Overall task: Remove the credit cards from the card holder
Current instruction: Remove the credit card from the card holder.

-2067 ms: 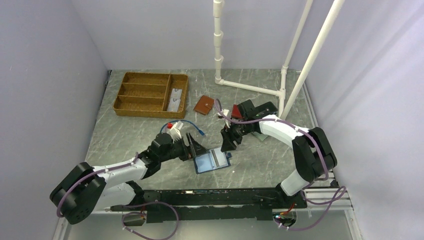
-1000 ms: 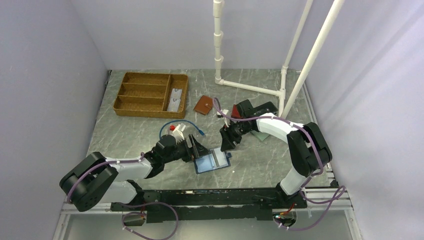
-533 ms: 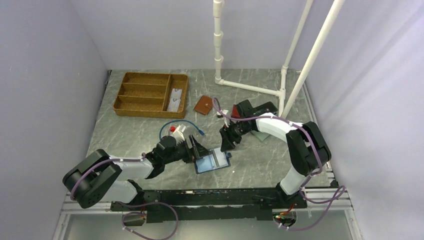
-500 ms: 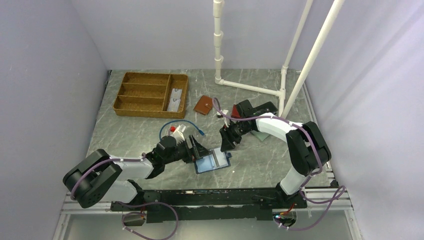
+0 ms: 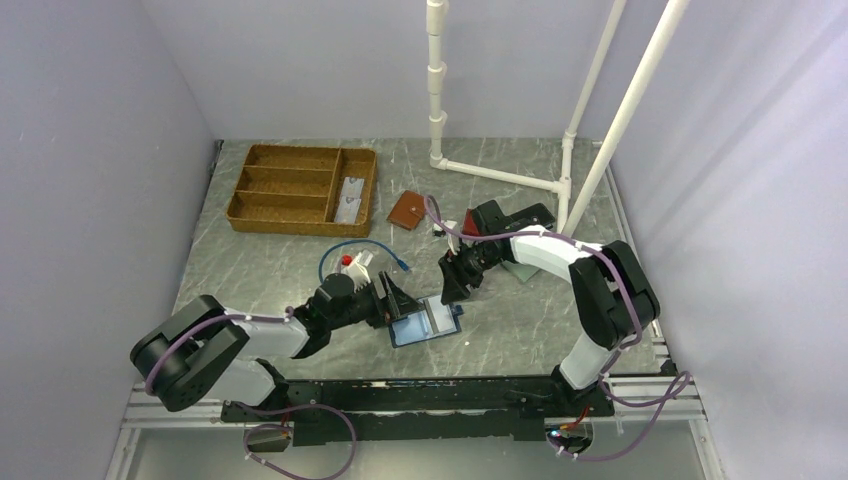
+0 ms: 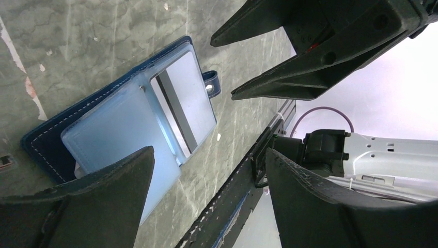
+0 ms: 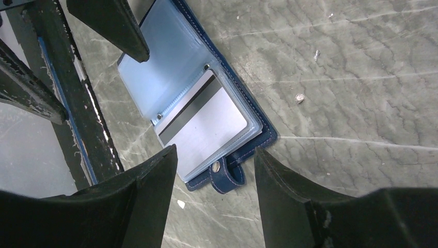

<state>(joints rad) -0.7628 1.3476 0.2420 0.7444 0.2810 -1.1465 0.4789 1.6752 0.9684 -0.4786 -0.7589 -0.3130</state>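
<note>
**Jaws Waiting, Card Still Sleeved**

Top view: your left jaws and right jaws are flanking the open navy blue leather card holder (image 5: pixel 425 322) on the grey marbled counter (image 5: pixel 250 260); both your arms have been shifting. Left wrist: jaws are gaping wide, holding nothing. Right wrist: jaws are hanging half-open, empty, over the pale grey striped credit card (image 7: pixel 206 126), so nothing is coming out yet.

White-shelled arms (image 5: pixel 545 255) carry black joints (image 5: pixel 612 300) and purple cables (image 6: pixel 321 108) (left claw (image 6: pixel 209 152) and right claw (image 7: pixel 215 150) black, wedge-fingered)
</note>
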